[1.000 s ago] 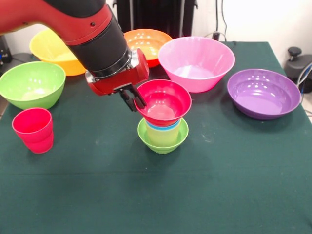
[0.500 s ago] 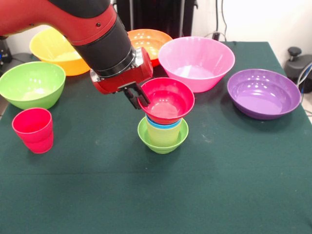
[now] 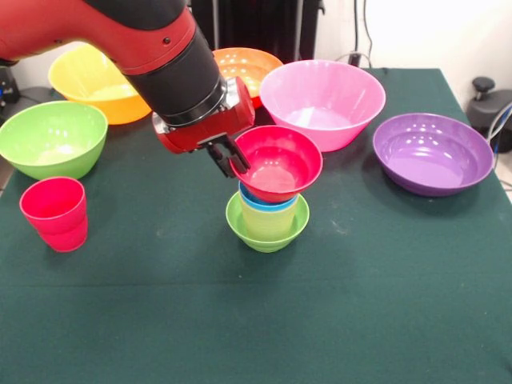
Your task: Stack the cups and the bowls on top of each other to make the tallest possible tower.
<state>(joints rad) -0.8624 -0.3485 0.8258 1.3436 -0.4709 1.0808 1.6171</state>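
The tower stands at the table's middle: the small lime-green bowl [image 3: 266, 230] holds the pale yellow cup [image 3: 268, 220], with the blue cup [image 3: 260, 200] nested in it. My gripper [image 3: 234, 162] is shut on the left rim of the small red bowl [image 3: 278, 162] and holds it just above the blue cup, slightly to the right. The red cup [image 3: 54, 213] stands at the left.
Round the back stand the large green bowl [image 3: 52, 138], the large yellow bowl [image 3: 88, 84], the orange bowl [image 3: 244, 68], the large pink bowl [image 3: 322, 102] and the wide purple bowl [image 3: 433, 152]. The arm [image 3: 152, 56] comes in from the upper left.
My gripper has moved slightly to the right with the small red bowl.
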